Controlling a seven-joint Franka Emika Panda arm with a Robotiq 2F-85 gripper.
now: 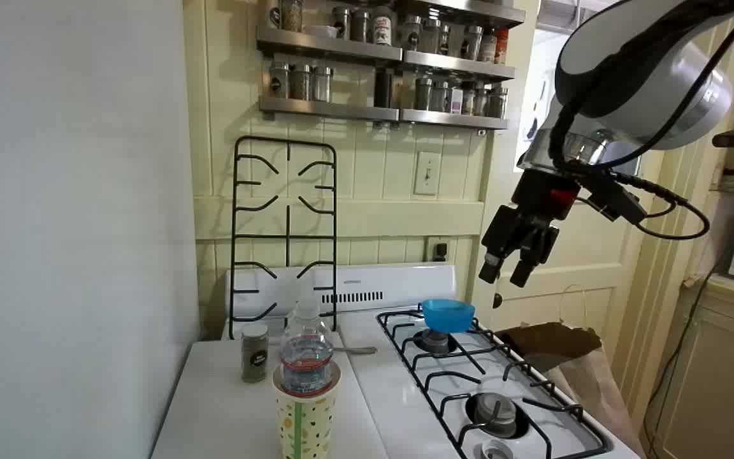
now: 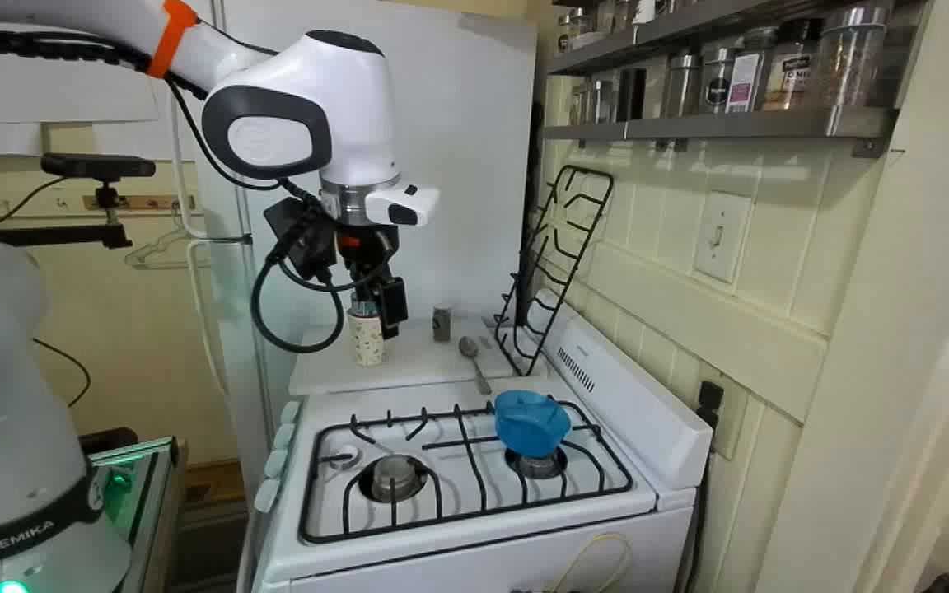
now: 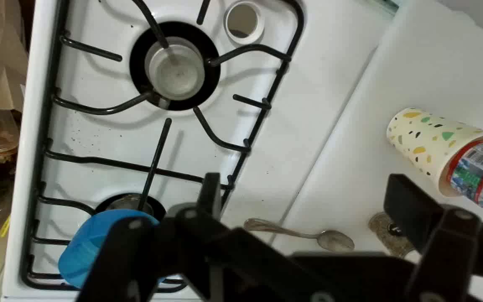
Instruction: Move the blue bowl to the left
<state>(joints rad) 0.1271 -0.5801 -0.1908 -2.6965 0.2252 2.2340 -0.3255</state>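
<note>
The blue bowl (image 1: 448,316) sits on the stove grate over the burner by the back panel. It looks somewhat tilted and is also seen in an exterior view (image 2: 532,422). In the wrist view the bowl (image 3: 86,247) is at the lower left, partly hidden behind a gripper finger. My gripper (image 1: 506,274) is open and empty, held well above the stove and apart from the bowl. It also shows in an exterior view (image 2: 385,311). In the wrist view the gripper's fingertips (image 3: 308,201) are wide apart, with a spoon and the white surface far below between them.
A clear bottle (image 1: 306,357) stands in a patterned cup (image 1: 306,414) on the white counter beside the stove. A spice jar (image 1: 254,354) and a spoon (image 2: 474,362) are near it. A loose grate (image 1: 287,236) leans upright at the back. Shelves (image 1: 329,108) hold several jars.
</note>
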